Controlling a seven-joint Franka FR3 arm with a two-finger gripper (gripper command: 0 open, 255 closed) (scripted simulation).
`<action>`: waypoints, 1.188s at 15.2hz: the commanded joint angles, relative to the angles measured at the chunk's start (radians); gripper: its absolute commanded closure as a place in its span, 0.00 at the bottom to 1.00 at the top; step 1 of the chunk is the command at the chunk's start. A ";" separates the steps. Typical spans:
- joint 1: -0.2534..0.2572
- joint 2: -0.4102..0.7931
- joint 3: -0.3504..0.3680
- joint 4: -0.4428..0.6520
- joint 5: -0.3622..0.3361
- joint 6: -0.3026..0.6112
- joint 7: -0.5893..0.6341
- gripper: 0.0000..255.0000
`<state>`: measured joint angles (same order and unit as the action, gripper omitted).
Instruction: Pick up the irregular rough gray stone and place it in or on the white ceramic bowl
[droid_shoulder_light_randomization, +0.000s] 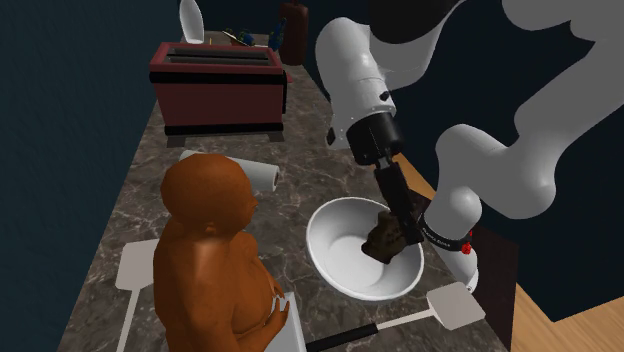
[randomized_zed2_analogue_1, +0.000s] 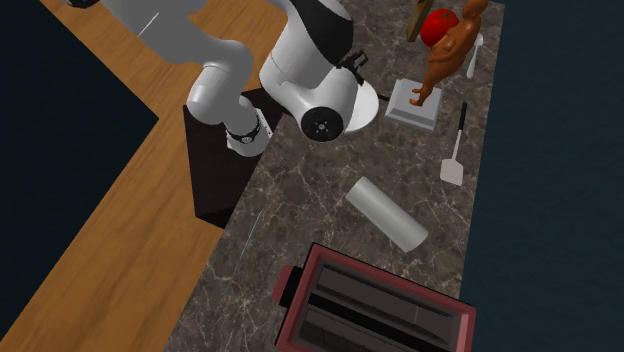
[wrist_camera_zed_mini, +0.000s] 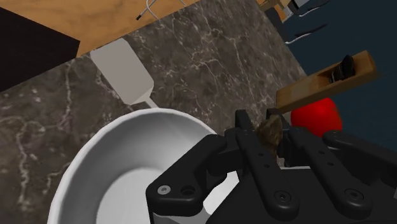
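Home kitchen, dark marble countertop (droid_shoulder_light_randomization: 300, 165), red toaster (droid_shoulder_light_randomization: 218, 88), white spatula (droid_shoulder_light_randomization: 455, 303); wooden floor (randomized_zed2_analogue_1: 110, 200)

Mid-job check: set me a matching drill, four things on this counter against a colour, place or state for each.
1 stone
2 bowl
3 toaster
4 cylinder

A lying on its side
B clasped by the tool
C dark red
D white, beneath the stone

Pairs: 1-B, 2-D, 3-C, 4-A

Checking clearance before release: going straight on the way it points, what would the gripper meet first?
Probably the inside of the white bowl, just below the brownish stone the gripper holds; depth is unclear.
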<state>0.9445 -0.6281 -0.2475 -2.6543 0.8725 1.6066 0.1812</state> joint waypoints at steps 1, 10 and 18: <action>0.000 -0.012 0.001 0.017 -0.001 -0.017 0.024 1.00; -0.024 0.091 -0.092 0.126 -0.076 -0.097 -0.030 1.00; -0.022 0.139 -0.101 0.065 -0.075 -0.033 -0.118 1.00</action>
<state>0.9226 -0.4971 -0.3460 -2.5863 0.7976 1.5674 0.0740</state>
